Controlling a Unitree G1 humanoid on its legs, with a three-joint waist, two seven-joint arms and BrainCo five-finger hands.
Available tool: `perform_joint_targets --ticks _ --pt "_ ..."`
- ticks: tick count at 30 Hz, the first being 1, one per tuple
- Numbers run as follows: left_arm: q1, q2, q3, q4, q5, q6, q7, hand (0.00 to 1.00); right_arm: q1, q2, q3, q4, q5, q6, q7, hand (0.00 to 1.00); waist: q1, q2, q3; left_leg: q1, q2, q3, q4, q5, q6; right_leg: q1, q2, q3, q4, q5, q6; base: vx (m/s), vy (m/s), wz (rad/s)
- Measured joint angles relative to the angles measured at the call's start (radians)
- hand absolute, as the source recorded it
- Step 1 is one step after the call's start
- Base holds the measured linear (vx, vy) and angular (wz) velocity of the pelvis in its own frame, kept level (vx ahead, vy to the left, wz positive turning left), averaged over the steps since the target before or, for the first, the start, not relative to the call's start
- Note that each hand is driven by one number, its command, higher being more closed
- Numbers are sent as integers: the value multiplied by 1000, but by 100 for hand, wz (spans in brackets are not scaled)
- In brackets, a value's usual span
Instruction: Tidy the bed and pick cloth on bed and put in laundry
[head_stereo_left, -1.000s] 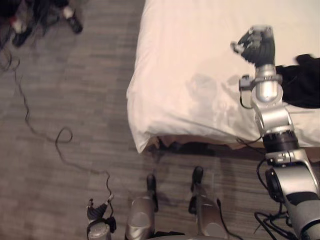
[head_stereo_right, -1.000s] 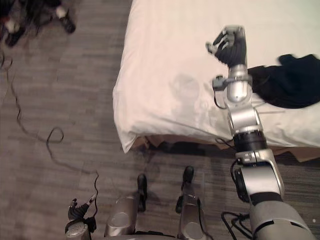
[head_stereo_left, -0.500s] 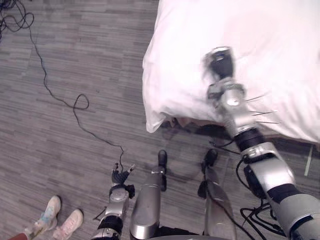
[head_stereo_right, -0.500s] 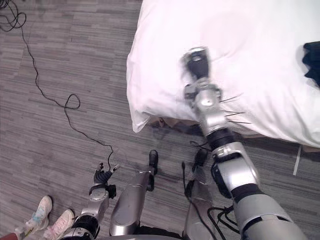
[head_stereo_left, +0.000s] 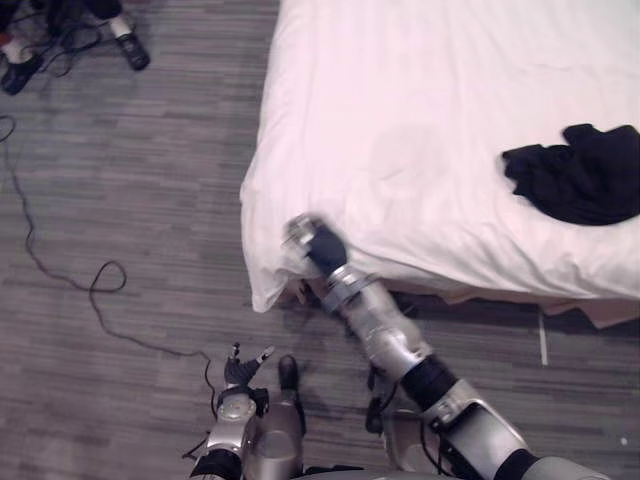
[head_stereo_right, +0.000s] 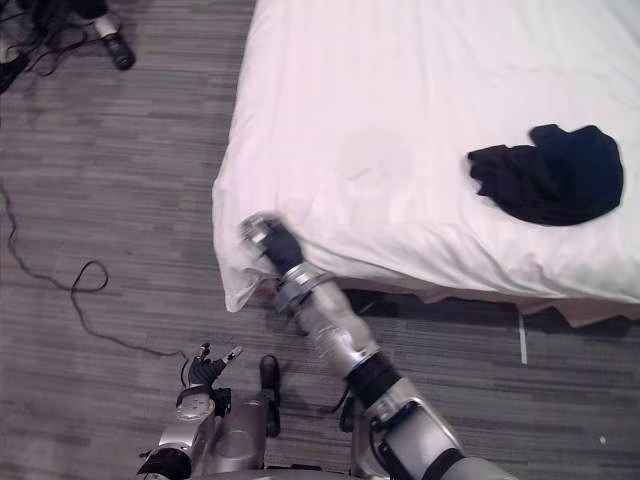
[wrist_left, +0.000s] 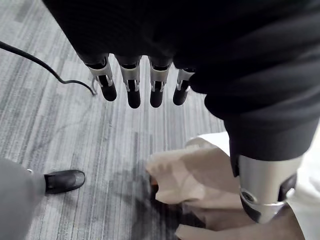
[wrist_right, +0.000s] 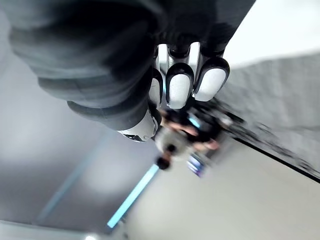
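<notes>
The left hand (head_stereo_left: 240, 366) is held low over the floor (head_stereo_left: 130, 190), off the near corner of the bed (head_stereo_left: 400, 110), its fingers (wrist_left: 131, 90) straight and apart. The right hand (head_stereo_left: 316, 245) is now found swept across to that corner from above the bed's middle, fingers seemingly curled on nothing. The black cloth (head_stereo_left: 577, 183) is left lying on the bed's right side, well apart; collection is judged not begun.

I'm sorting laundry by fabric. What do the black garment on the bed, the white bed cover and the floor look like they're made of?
Black garment: soft matte fabric, perhaps a cotton knit; it lies crumpled in limp folds.
Bed cover: smooth matte white woven cloth, likely cotton, with fine creases.
Floor: grey streaked surface, carpet or vinyl; the look leaves it open.
</notes>
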Motion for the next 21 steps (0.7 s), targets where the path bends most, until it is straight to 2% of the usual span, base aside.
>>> perform_joint_targets --ticks 3,4,5,6,8,10,13,17,19,21 --pt "-9 6 -9 -2 7 -2 -1 0 -27 -58 -141 1 1 -33 -49 100 -11 7 4 -39 3 22 16 -4 2 -53 -2 29 4 14 8 -7 11 -32" --pt "-17 6 -13 -3 7 -4 -1 0 -54 -86 -195 6 3 -43 -75 100 -20 17 10 -72 4 18 34 -4 2 -79 -3 27 11 22 3 -40 21 19" --pt "-25 4 -21 -3 7 -7 -1 0 -97 -122 -260 10 3 -54 -112 100 -29 39 22 -111 5 13 60 -6 3 -103 -5 21 20 24 1 -50 32 23" --pt "-27 3 -24 -2 6 -7 -1 0 -113 -137 -280 13 3 -60 -124 100 -29 48 27 -123 6 9 70 -8 4 -110 -4 19 21 26 0 -59 37 20" --pt "-27 2 -45 -1 6 -7 -1 0 -213 -214 -316 93 2 -89 -160 100 -24 87 47 -185 18 -4 132 -28 5 -154 1 19 44 24 1 -82 26 3" --pt "-34 0 -48 1 6 -7 -1 0 -259 -251 -327 149 1 -90 -185 100 -21 101 52 -239 21 -13 168 -35 8 -198 1 18 60 21 5 -109 4 3" --pt "-77 -7 -60 39 3 -8 -8 0 -278 -338 -343 258 -14 -91 -219 100 2 129 65 -329 32 -27 240 -56 18 -271 2 14 101 16 3 -123 -17 6" --pt "-75 -15 -54 39 -3 -6 -17 0 -264 -357 -404 288 -86 -75 -224 100 4 132 67 -358 51 -29 322 -99 18 -306 3 11 201 -29 -5 -79 -9 0" --pt "-73 -26 -40 29 -3 -5 -17 0 -177 -342 -488 242 -99 -62 -239 100 4 130 67 -353 66 -29 356 -117 22 -300 3 5 236 -54 -5 -59 -2 -3" --pt "-58 -32 -27 -9 -3 6 -18 0 17 -274 -645 160 -119 -46 -283 100 1 113 73 -300 70 -8 352 -130 22 -250 5 6 222 -58 -4 11 9 -19"
